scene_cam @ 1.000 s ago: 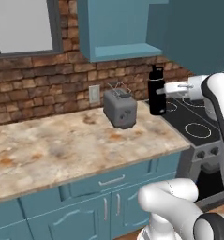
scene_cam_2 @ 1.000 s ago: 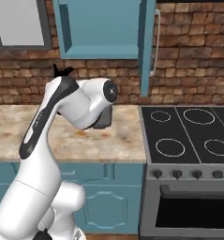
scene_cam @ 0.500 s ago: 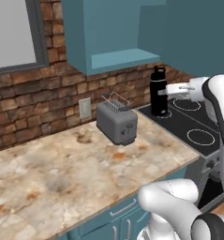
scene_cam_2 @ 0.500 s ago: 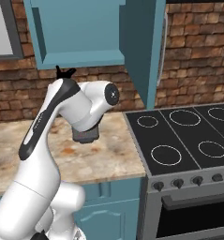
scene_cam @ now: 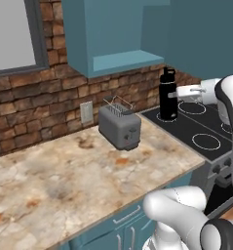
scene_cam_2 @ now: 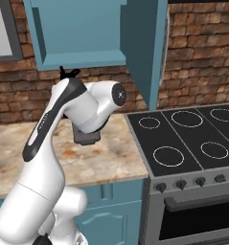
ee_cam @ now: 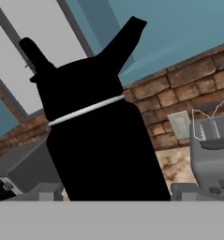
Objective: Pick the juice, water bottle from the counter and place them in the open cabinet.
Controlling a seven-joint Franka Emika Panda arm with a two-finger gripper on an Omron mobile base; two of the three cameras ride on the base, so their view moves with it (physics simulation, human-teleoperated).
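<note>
1. Flat, even rendered lighting is seen in all views; no light source can be located.
2. Only a faint soft shadow is cast under the toaster (scene_cam: 120,128) on the counter (scene_cam: 64,180), right of the gripper (scene_cam: 179,92).
3. No glare or blown highlights are observed.
4. The water bottle (ee_cam: 97,136), directly ahead of the gripper, is rendered pure black; surface detail is lost.
5. Textures are coarse and slightly soft; no edge distortion is noted.

The water bottle (scene_cam: 168,95) looks matt black, like plastic. The counter (scene_cam: 64,180) is smooth marbled stone. The toaster (scene_cam: 120,128) looks like dull grey metal. The wall (scene_cam: 25,112) is rough brick. The stove top (scene_cam_2: 183,139) is glossy black.
</note>
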